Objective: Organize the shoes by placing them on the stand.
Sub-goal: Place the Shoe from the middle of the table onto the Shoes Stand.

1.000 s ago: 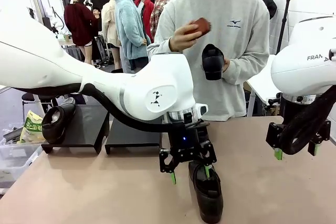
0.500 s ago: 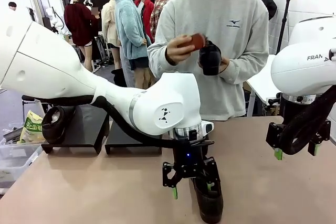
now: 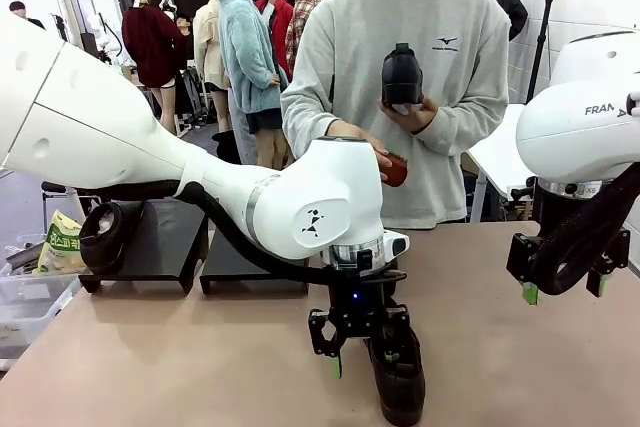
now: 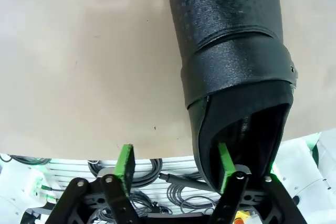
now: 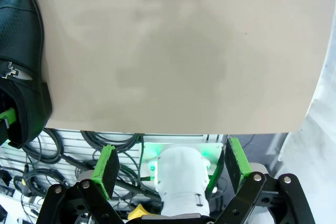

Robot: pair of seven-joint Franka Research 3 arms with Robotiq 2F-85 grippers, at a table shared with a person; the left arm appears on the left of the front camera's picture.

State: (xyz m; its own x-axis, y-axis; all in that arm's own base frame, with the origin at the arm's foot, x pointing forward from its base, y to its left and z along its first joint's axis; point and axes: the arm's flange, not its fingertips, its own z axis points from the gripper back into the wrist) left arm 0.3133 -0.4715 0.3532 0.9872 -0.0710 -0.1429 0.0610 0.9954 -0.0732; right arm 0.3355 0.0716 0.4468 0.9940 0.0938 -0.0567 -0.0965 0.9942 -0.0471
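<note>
A black shoe [image 3: 400, 387] lies on the tan table [image 3: 180, 357] near its front edge, toe away from me. My left gripper [image 3: 363, 359] is down on its heel end. In the left wrist view the left gripper [image 4: 175, 163] is open: one green pad [image 4: 224, 165] is inside the opening of the shoe [image 4: 231, 40], the other stands outside, apart from the shoe's side. Another shoe [image 3: 104, 233] sits on the black stand [image 3: 165, 242] at far left. The person holds a third shoe [image 3: 402, 77] upright in one hand. My right gripper [image 3: 566, 289] hangs open at the right, holding nothing.
A second black stand section [image 3: 250, 259] sits behind my left arm. The person's other hand holds a small brown object [image 3: 396, 169]. A yellow bag [image 3: 60, 243] and a clear bin [image 3: 20, 299] lie off the table's left. The right wrist view shows bare table [image 5: 173, 51] beside the shoe [image 5: 21, 51].
My left gripper came down over the shoe's heel and its jaws narrowed slightly. The person raised the held shoe and lowered the hand with the brown object. The right arm stayed still.
</note>
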